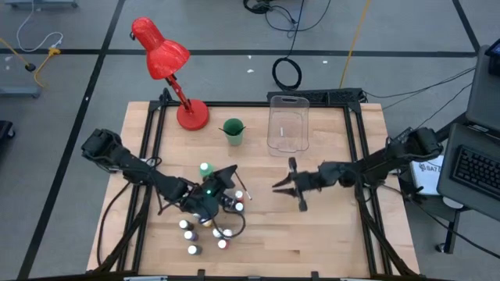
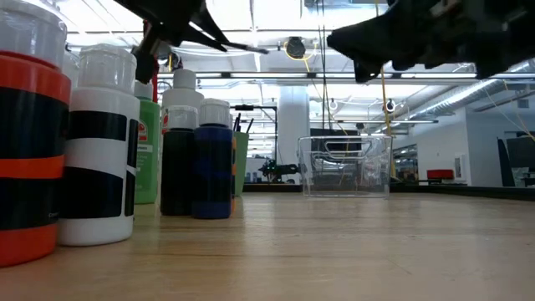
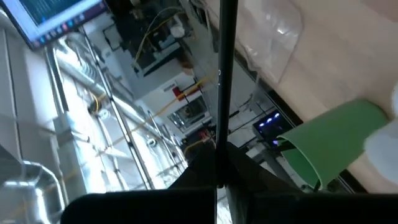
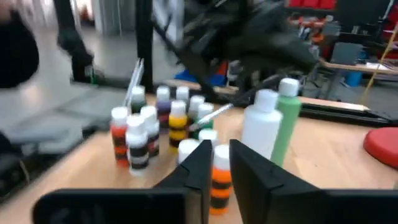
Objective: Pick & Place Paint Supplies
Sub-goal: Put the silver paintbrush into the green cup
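Note:
Several tiny white-capped paint bottles (image 1: 205,226) stand on their bases at the table's near left, with a taller green bottle (image 4: 288,118) and a taller white one (image 4: 263,127) beside them. My left gripper (image 1: 225,182) hovers over this cluster, shut on a thin dark brush (image 3: 222,81). My right gripper (image 1: 283,185) hangs above the table's middle, to the right of the bottles and pointing toward them. Its fingers (image 4: 200,163) stand a little apart with nothing between them. My left gripper pinches the brush's thin dark handle (image 3: 219,146) between its two shut fingers. The handle runs straight on past the fingertips. In the low view the brush (image 2: 242,47) sticks out nearly level from the gripper, lifted clear above the bottle caps.
A red desk lamp (image 1: 168,62) stands at the far left. A green cup (image 1: 233,131) and a clear plastic bin (image 1: 287,123) stand at the far middle. Bare wood lies at the near right (image 1: 312,242).

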Robot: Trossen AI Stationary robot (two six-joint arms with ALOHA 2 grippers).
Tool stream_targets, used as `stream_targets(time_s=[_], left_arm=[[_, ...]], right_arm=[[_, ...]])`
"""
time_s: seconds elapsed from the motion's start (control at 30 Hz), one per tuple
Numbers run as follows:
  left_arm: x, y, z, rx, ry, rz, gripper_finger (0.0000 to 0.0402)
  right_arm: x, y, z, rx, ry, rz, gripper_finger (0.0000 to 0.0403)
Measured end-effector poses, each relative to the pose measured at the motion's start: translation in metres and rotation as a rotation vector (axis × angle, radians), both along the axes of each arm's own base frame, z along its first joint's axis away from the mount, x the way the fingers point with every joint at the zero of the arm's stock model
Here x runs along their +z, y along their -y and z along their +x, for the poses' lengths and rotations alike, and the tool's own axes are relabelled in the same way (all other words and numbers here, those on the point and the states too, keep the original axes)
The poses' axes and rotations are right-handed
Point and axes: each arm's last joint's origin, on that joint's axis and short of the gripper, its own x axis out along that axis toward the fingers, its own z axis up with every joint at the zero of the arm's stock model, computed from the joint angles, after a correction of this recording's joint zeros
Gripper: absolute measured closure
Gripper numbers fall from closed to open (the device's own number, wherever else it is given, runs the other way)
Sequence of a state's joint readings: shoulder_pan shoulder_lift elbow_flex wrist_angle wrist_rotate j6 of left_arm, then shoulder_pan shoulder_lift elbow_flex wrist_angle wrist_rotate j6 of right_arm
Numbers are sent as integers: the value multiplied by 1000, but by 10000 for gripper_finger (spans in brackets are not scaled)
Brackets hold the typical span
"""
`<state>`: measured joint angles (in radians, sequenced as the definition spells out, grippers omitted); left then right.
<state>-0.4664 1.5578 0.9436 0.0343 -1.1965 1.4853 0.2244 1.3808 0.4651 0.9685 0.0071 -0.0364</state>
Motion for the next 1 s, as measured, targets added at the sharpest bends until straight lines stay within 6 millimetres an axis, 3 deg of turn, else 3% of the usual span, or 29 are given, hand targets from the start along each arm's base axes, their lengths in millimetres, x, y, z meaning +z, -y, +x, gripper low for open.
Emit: stream_targets(time_s=[0.13,0.33,0.5,0.77,1.0], left_arm=[[1,10,-3,-43,-16,13,401],[14,25,-1,-150,38,0,401],[31,26,6,-247,139,-8,401],[41,3,23,-363,226,-53,401],[22,-6,46,-404,200,80,401]], right_arm=[[4,14,3,101,6,128,312],[17,17,16,197,-27,319,256],[21,18,26,208,-111,428,225],[34,20,31,284,-63,499,215],[29,24,32,277,-131,550,221]])
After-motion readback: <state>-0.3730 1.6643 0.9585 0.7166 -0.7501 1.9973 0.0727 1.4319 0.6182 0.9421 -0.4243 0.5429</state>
